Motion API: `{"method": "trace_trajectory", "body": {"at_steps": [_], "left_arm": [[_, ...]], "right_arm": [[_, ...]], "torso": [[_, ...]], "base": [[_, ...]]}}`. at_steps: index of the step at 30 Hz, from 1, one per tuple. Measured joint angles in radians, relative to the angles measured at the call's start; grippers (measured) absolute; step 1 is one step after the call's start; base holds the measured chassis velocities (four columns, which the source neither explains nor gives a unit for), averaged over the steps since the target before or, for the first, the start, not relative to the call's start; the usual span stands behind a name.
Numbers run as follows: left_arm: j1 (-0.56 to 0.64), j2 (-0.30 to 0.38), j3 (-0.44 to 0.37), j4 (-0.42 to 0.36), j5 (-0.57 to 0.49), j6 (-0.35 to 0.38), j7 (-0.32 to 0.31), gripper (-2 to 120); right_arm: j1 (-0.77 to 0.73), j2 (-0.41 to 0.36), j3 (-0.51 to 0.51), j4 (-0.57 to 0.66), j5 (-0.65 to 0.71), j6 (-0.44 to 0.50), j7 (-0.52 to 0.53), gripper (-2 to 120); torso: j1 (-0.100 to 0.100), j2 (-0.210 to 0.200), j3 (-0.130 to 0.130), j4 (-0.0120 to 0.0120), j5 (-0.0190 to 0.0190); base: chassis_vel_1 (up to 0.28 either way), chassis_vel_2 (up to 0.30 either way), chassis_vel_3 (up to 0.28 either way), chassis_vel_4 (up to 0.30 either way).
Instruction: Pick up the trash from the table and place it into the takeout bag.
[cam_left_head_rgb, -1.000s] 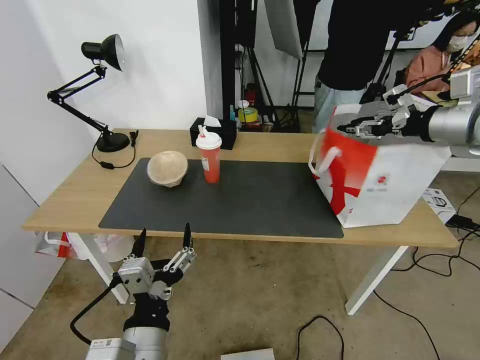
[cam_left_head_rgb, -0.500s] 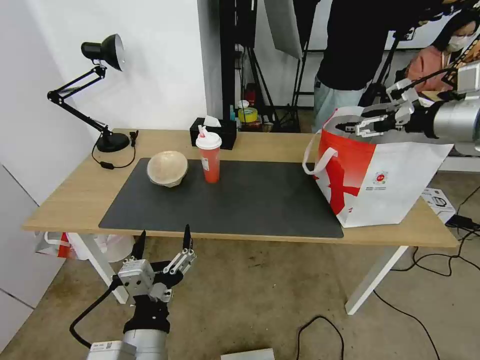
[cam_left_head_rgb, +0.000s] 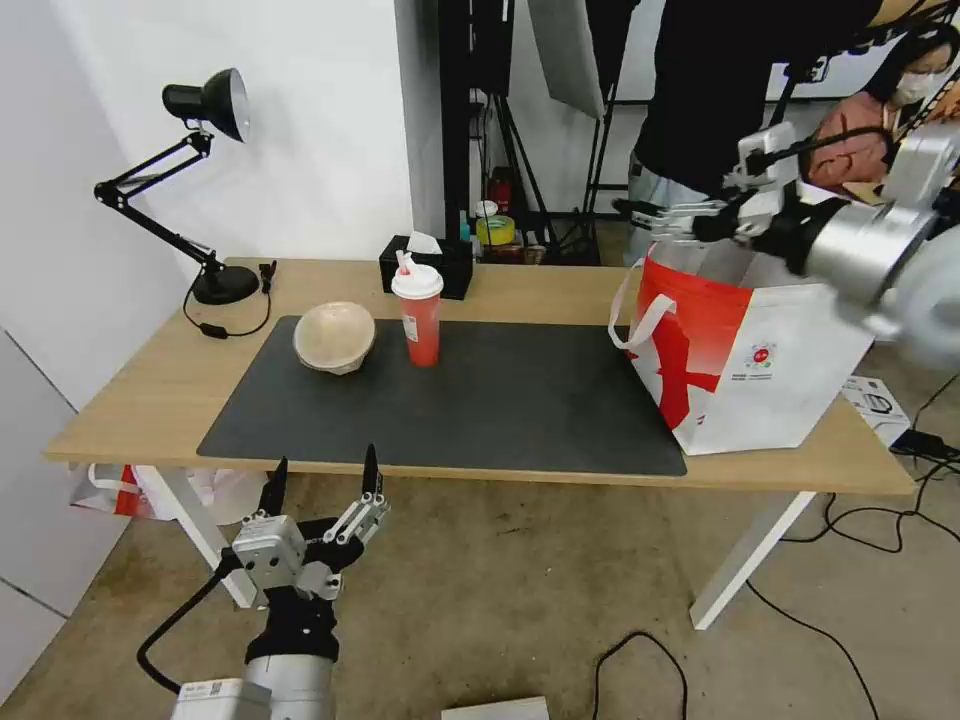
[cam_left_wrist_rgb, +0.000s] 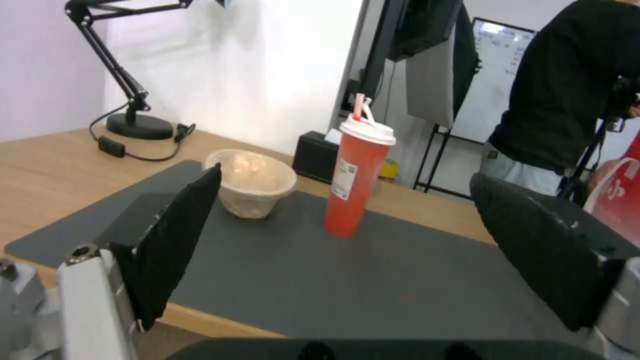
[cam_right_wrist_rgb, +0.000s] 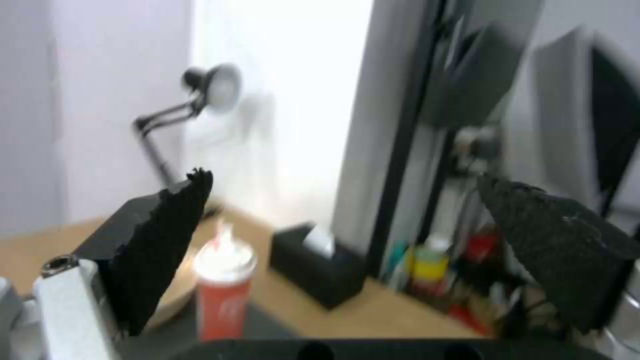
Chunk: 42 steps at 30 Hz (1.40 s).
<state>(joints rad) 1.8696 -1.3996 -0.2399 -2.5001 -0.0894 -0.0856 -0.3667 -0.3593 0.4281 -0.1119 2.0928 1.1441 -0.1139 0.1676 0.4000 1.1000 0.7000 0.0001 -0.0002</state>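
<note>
head view: the table (cam_left_head_rgb: 560, 285) carries a dark mat (cam_left_head_rgb: 500, 400). the beige bowl (cam_left_head_rgb: 335, 337) sits near the mat's far left corner, and the red cup (cam_left_head_rgb: 419, 315) stands upright just beside it, toward the middle. the bag (cam_left_head_rgb: 760, 360) stands at the table's right end, on the mat's right edge, mouth up. the right gripper (cam_left_head_rgb: 655, 212) hangs above the bag's near-left rim, fingers apart, nothing in them. the left gripper (cam_left_head_rgb: 322, 480) hovers below the table's front edge, off the left half, fingers spread wide and empty. i see no white bowl on the table; i'd judge it is in the bag, so two pieces remain.

left wrist view: between the open fingers (cam_left_wrist_rgb: 175, 240) the cup (cam_left_wrist_rgb: 353, 185) and the bowl (cam_left_wrist_rgb: 253, 182) stand on the mat, well apart from the gripper.

right wrist view: the spread fingers (cam_right_wrist_rgb: 160, 245) frame the cup (cam_right_wrist_rgb: 223, 290) far off, with a black box (cam_right_wrist_rgb: 320, 272) behind it at the table's back edge.

the step looks like a turn toward the next piece. the next move calls for an arm to reach across the mat and close squarely on the cup's body without tipping it.
</note>
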Motion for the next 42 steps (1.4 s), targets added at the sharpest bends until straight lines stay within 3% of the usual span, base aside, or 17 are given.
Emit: {"method": "trace_trajectory", "body": {"at_steps": [2,5,10,13,15,17,19,29,34,42], "left_arm": [[0.003,-0.001,-0.001,0.0,0.002,0.0,0.0,100],[0.01,0.0,-0.01,0.0,0.003,-0.001,0.0,100],[0.009,-0.004,-0.014,0.0,0.001,-0.001,0.0,100],[0.01,-0.006,-0.013,0.0,0.002,-0.001,0.0,100],[0.014,-0.01,-0.011,0.0,0.008,-0.003,0.0,100],[0.014,-0.01,-0.011,0.0,0.009,-0.003,0.0,100],[0.012,-0.01,-0.012,0.0,0.009,-0.003,0.001,100],[0.011,-0.025,-0.008,0.0,0.016,-0.004,0.001,100],[0.008,-0.021,-0.009,0.0,0.016,-0.004,0.001,100],[0.004,-0.02,-0.01,0.0,0.014,-0.006,0.001,100]], "right_arm": [[-0.04,0.028,0.004,0.019,-0.064,0.046,0.053,100],[-0.131,0.118,-0.008,0.089,-0.241,0.138,0.261,100],[-0.205,0.185,-0.034,0.139,-0.397,0.197,0.41,100],[-0.223,0.198,-0.037,0.145,-0.439,0.215,0.437,100],[-0.328,0.238,-0.036,0.166,-0.608,0.272,0.566,100],[-0.378,0.245,-0.03,0.176,-0.654,0.283,0.601,100],[-0.521,0.268,-0.015,0.21,-0.767,0.312,0.682,100],[-0.89,0.39,-0.004,0.291,-1.036,0.386,0.709,100],[-0.97,0.433,-0.005,0.255,-1.146,0.423,0.727,100],[-1.074,0.436,-0.026,0.287,-1.212,0.352,0.801,100]], "torso": [[0.0,0.0,0.0,-0.0001,0.0001],[0.0,0.0,0.0,0.0,0.0],[0.0,0.0,0.0,0.0001,-0.0001],[0.0,0.0,0.0,0.0,-0.0002],[0.0,0.0,0.0,0.0001,0.0],[0.0,0.0,0.0,0.0,0.0],[0.0,0.0,0.0,-0.0004,0.0003],[0.0,0.0,0.0,-0.0005,0.0001],[0.0,0.0,0.0,-0.0002,0.0002],[0.0,0.0,0.0,-0.0002,0.0]], "base": [[0.0,0.0,0.0,0.0],[0.0,0.0,0.0,0.0],[0.0,0.0,0.0,0.0],[0.0,0.0,0.0,0.0],[0.0,0.0,0.0,0.0],[0.0,0.0,0.0,0.0],[0.0,0.0,0.0,0.0],[0.0,0.0,0.0,0.0],[0.0,0.0,0.0,0.0],[0.0,0.0,0.0,0.0]]}}
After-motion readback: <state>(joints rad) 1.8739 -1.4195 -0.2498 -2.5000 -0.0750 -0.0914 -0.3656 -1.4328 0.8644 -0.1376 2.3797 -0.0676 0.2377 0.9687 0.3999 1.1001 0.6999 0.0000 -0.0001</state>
